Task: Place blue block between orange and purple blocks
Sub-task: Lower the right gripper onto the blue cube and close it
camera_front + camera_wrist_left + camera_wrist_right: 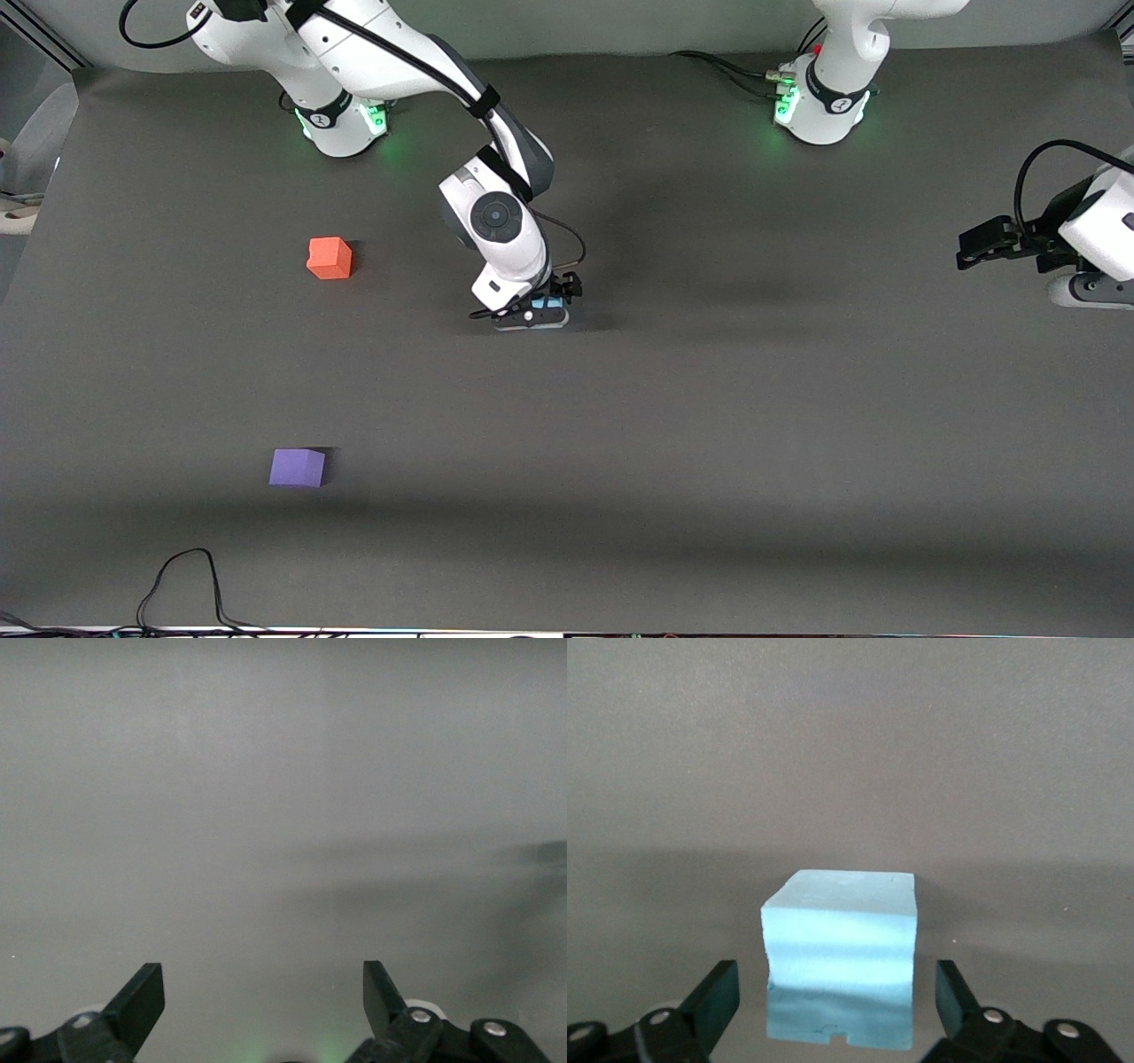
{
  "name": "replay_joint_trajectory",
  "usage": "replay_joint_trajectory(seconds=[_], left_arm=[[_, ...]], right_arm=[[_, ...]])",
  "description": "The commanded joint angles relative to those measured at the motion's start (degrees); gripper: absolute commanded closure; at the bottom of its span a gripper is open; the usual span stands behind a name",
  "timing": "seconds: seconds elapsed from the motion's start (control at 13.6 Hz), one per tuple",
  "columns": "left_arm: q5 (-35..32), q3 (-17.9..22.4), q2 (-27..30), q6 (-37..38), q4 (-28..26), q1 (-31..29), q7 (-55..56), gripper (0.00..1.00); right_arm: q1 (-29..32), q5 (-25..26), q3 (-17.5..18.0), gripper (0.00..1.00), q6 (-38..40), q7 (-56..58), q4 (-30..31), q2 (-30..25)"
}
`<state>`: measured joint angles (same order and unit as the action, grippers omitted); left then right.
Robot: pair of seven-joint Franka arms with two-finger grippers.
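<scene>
Right gripper (pixel 540 312) lowered to the table near its middle, fingers spread wide on either side of the blue block (pixel 840 958), not yet pressing it. Block squarely in the gap between the fingers, resting on the dark table (pixel 753 425), with slack on both flanks. Orange block (pixel 330 258) and purple block (pixel 298 467) both well off toward the right arm's end, orange farther from the front camera, purple nearer, an open stretch between them. Right arm plainly the nearer one. Left gripper (pixel 974 248) waiting in the air over the table's edge at its own end, fingers apart, holding nothing. From the front, only a sliver of blue visible under the wrist; right wrist view alone showing the gaps at each finger.
</scene>
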<state>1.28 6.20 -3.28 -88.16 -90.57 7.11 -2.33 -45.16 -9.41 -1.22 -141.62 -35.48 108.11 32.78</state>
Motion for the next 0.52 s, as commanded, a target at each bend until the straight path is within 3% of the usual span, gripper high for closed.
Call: replay_joint_trajectory(seconds=[0.0,0.15,0.29,0.44], left_arm=[[-0.57,0.56,-1.20,1.06,2.06,0.71,-0.05,0.00],[-0.57,-0.31,-1.29,0.97,1.89,0.62,-0.14,0.00],[-0.66,-1.19,-1.29,0.97,1.89,-0.43,-0.14,0.00],[-0.66,-1.46,-1.29,0.97,1.89,-0.52,-0.14,0.00]], right_arm=[[-1.24,1.06,-0.98,0.22,-1.11,-1.61,0.35,0.00],[-1.16,1.06,-0.98,0.43,-1.29,-1.61,0.35,0.09],[-0.98,1.06,-0.98,0.56,-1.38,-1.44,0.35,0.00],[-0.80,1.06,-2.02,0.58,-0.59,-1.09,0.26,-1.31]])
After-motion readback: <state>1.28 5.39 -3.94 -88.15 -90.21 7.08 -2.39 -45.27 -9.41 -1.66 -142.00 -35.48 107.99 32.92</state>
